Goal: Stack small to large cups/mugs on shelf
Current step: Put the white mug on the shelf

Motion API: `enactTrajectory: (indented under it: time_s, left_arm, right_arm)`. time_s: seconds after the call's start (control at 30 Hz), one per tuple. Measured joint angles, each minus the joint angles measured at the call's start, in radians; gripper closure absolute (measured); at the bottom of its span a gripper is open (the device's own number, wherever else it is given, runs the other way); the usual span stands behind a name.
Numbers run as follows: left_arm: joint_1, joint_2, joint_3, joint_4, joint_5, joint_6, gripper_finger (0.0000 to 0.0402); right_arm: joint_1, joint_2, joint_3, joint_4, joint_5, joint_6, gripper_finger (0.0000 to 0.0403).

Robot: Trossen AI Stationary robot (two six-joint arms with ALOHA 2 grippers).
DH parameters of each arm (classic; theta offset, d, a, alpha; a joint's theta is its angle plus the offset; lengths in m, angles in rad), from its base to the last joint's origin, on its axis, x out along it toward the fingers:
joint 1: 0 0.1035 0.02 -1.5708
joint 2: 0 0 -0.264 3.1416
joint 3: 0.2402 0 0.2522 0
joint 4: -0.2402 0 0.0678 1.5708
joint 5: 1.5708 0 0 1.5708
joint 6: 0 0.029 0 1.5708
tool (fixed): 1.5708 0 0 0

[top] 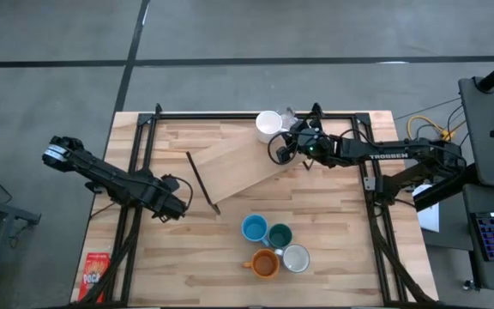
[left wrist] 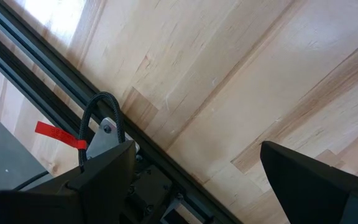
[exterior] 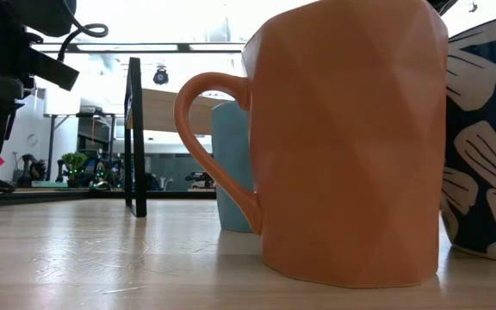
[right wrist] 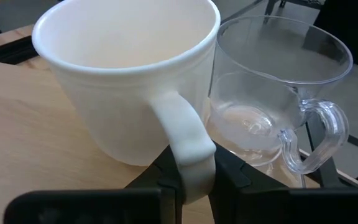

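A white mug [top: 268, 124] stands at the far end of the light-wood shelf [top: 247, 167], next to a clear glass mug [top: 288, 115]. My right gripper [top: 281, 137] is shut on the white mug's handle; the mug fills the right wrist view [right wrist: 123, 81]. Light blue [top: 254, 228], dark teal [top: 279, 235], orange [top: 265, 263] and pale grey-white [top: 296, 257] mugs stand on their bases in a cluster on the table near the front. My left gripper [top: 175, 208] is open and empty, low over the table left of the shelf. My right gripper pinches the white mug's handle [right wrist: 188, 163] between its two fingers [right wrist: 232, 177], at the handle's lower part. The fingers come roughly level from the table's right side. The mug is upright with its mouth up, and its base appears to be on the wood surface.
The clear glass mug [right wrist: 278, 112] stands close against the white mug, on its far right side. The shelf's black wire leg [exterior: 134, 138] shows in the low view behind the orange mug [exterior: 343, 146]. A red snack packet [top: 97, 270] lies at the table's near left corner.
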Motion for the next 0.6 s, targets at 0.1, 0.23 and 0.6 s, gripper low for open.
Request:
enactTrajectory:
  time_s: [0.1,0.23,0.6]
  left_arm:
    - [0.000,0.000,0.000,0.000,0.000,0.000,0.0071]
    - [0.000,0.000,0.000,0.000,0.000,0.000,0.0071]
    - [0.000,0.000,0.000,0.000,0.000,0.000,0.0071]
  right_arm:
    - [0.000,0.000,0.000,0.001,0.000,0.000,0.0348]
    - [0.000,0.000,0.000,0.001,-0.001,0.000,0.0340]
    - [0.007,0.000,0.000,0.000,0.004,0.002,0.0336]
